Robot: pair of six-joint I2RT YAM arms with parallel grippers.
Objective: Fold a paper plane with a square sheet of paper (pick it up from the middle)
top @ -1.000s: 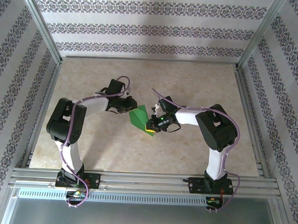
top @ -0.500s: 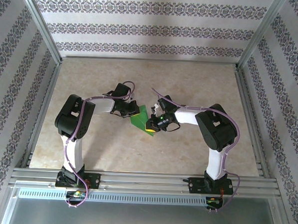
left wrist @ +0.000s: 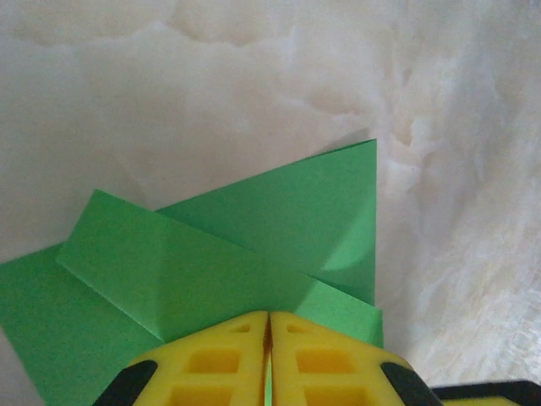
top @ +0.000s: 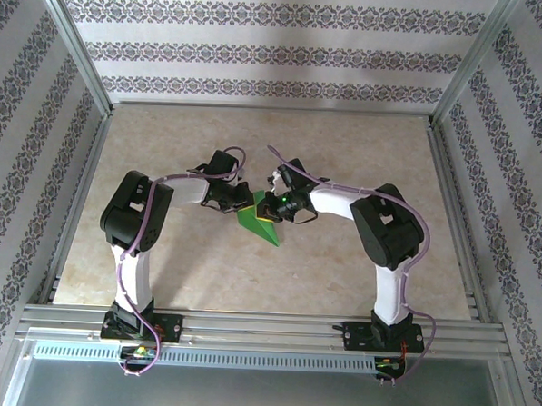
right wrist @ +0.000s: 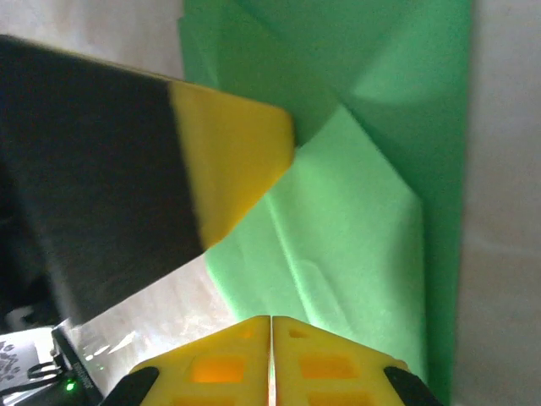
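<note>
Both closed tight, the left pincer [top: 239,199] rests tips on and the right pincer [top: 268,208] moves just above folded green paper [top: 262,226] on the surface [top: 346,152].

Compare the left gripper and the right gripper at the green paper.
The left gripper reaches the green paper from its left, the right gripper from its right. Ahead of the right gripper sits the left gripper's finger; ahead of the left gripper, folded flaps. Both are shut.
</note>
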